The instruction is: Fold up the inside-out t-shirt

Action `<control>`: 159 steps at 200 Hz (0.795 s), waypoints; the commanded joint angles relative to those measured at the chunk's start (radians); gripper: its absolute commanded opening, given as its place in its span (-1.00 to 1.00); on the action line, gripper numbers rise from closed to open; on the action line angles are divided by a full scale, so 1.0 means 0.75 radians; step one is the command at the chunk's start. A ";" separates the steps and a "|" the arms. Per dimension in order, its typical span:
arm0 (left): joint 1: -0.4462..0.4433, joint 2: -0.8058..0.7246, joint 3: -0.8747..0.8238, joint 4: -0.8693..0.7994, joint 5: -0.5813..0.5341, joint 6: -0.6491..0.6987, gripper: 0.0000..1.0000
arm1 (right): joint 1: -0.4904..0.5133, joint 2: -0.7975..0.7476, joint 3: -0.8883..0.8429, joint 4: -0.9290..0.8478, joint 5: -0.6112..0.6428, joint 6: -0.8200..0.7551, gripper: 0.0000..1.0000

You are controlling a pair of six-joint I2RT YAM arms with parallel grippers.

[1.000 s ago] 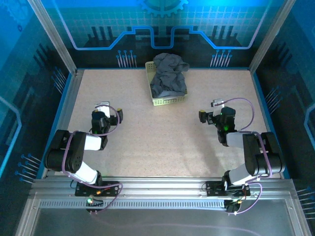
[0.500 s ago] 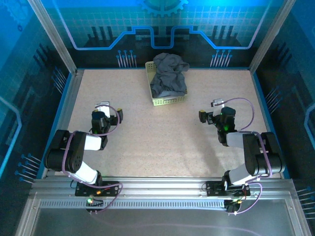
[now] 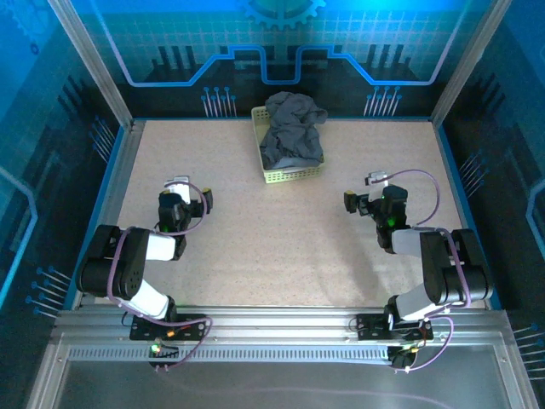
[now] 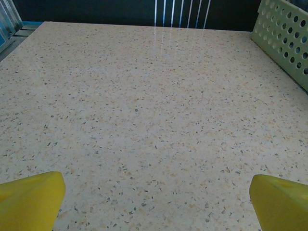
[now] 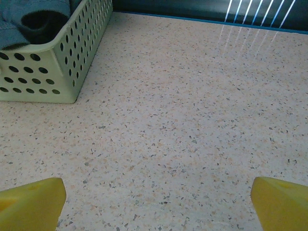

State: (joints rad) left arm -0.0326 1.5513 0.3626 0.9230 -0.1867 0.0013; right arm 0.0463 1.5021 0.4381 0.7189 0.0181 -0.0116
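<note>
The table top (image 3: pixel 281 247) is pale beige and stone-like, flecked with darker specks, with a thin blue trim (image 5: pixel 192 20) along its far edge. Behind it the back wall (image 3: pixel 170 34) glows blue: a grid, circuit lines and a gear outline (cut off at the top). Slanted aluminium posts (image 3: pixel 89 64) frame the sides, and a ribbed metal rail (image 3: pixel 281 317) runs along the near edge. White light streaks (image 4: pixel 182 13) line the dark wall base.

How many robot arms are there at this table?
2. The left arm is bolted at the near left edge and the right arm at the near right edge. The basket with the t-shirt sits beyond them. No further arm seems hidden.
</note>
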 commanded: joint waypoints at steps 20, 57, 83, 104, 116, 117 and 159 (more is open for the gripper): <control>0.003 0.008 0.010 0.041 -0.013 -0.008 0.98 | -0.002 0.006 -0.007 0.048 -0.014 0.001 1.00; 0.003 0.008 0.009 0.040 -0.013 -0.008 0.98 | 0.020 -0.070 -0.005 -0.010 -0.011 -0.025 1.00; 0.003 0.008 0.012 0.037 -0.012 -0.010 0.98 | 0.097 -0.281 -0.010 -0.153 0.060 -0.092 1.00; -0.048 -0.033 -0.010 0.051 -0.118 0.025 0.98 | 0.140 -0.495 0.015 -0.302 0.041 -0.090 1.00; -0.108 -0.155 -0.028 0.006 -0.179 0.087 0.98 | 0.155 -0.621 0.047 -0.403 0.020 -0.052 1.00; -0.114 -0.166 -0.028 -0.003 -0.185 0.092 0.98 | 0.155 -0.631 0.051 -0.413 0.019 -0.049 1.00; -0.280 -0.669 0.061 -0.489 -0.352 -0.037 0.98 | 0.146 -0.858 0.231 -0.712 -0.159 0.069 1.00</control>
State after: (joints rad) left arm -0.2222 1.2339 0.3500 0.7776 -0.3515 0.0608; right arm 0.1524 0.9127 0.5259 0.3569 -0.0128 -0.0376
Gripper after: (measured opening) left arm 0.989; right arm 0.999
